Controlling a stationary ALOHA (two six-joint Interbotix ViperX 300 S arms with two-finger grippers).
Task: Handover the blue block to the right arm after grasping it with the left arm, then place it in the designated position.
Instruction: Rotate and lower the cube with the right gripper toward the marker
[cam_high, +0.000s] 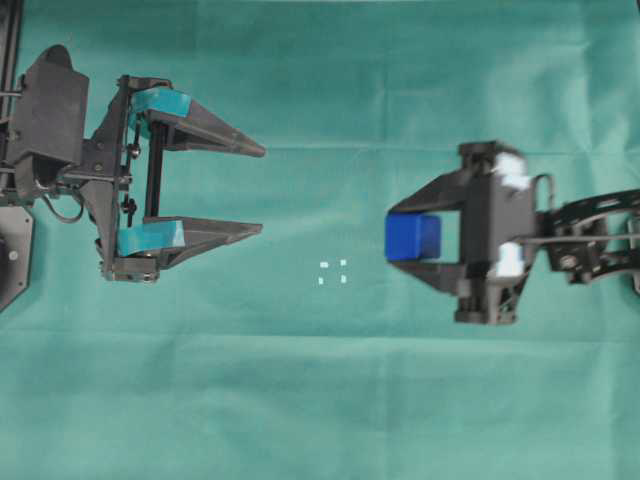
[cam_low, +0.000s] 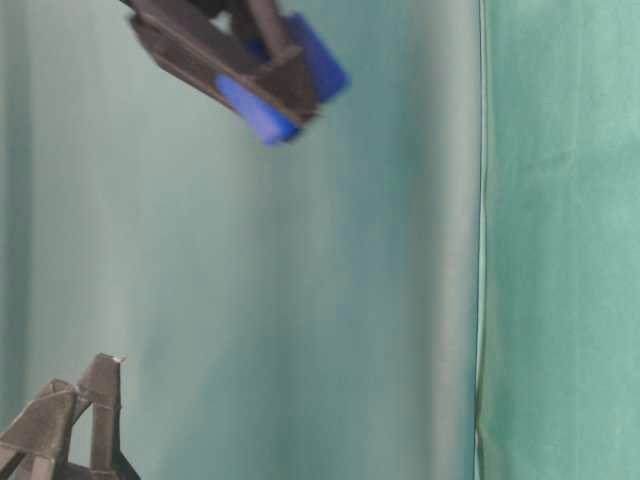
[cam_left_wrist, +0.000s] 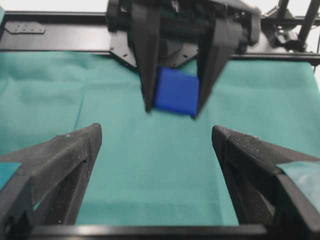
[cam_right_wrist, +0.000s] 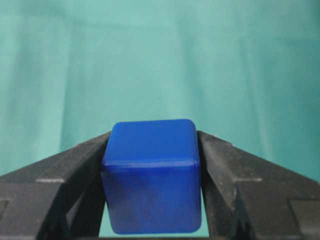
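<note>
text: none legible | labels: none | brands: none | numbers: none | signs: none

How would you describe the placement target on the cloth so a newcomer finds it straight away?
Start from the green cloth in the overhead view and look between the open left gripper and the right gripper holding the blue block. Just below that line sit the four tiny white marks forming a small square, the only marks on the cloth.

The overhead view looks straight down on the green cloth (cam_high: 320, 400). The table-level view sits low, facing a cloth backdrop. The left wrist camera looks out between its own fingers (cam_left_wrist: 60, 165); the right wrist camera sits very close behind the blue block (cam_right_wrist: 152, 175), which all four views share.
</note>
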